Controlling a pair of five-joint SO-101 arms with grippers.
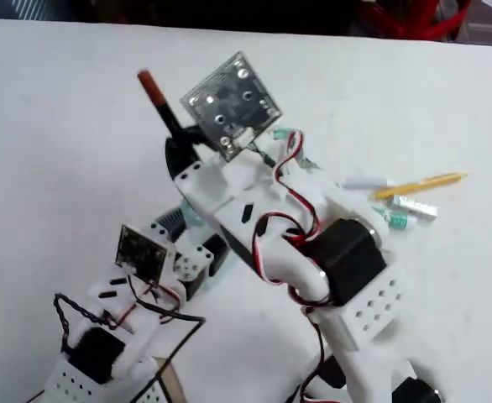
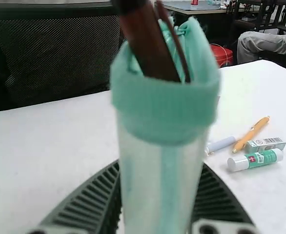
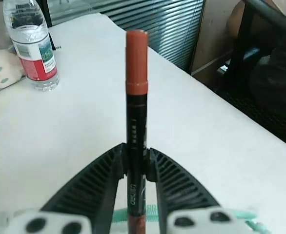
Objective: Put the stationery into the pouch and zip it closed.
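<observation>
Insertion step: left gripper (image 2: 160, 170) clamps mint-green translucent pouch (image 2: 165, 107) upright; right gripper (image 3: 134, 156) clamps orange-capped black marker (image 3: 136, 73), tip inside pouch mouth. Next move, as judged: lower marker, then release

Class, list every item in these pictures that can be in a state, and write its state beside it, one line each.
Pouch: top open, held upright in the left hand.
Marker: capped, gripped by the right hand, lower end in the pouch mouth.
Yellow pen: lying loose on the table.
Glue stick: capped, lying on its side.
Water bottle: capped, standing upright.
</observation>
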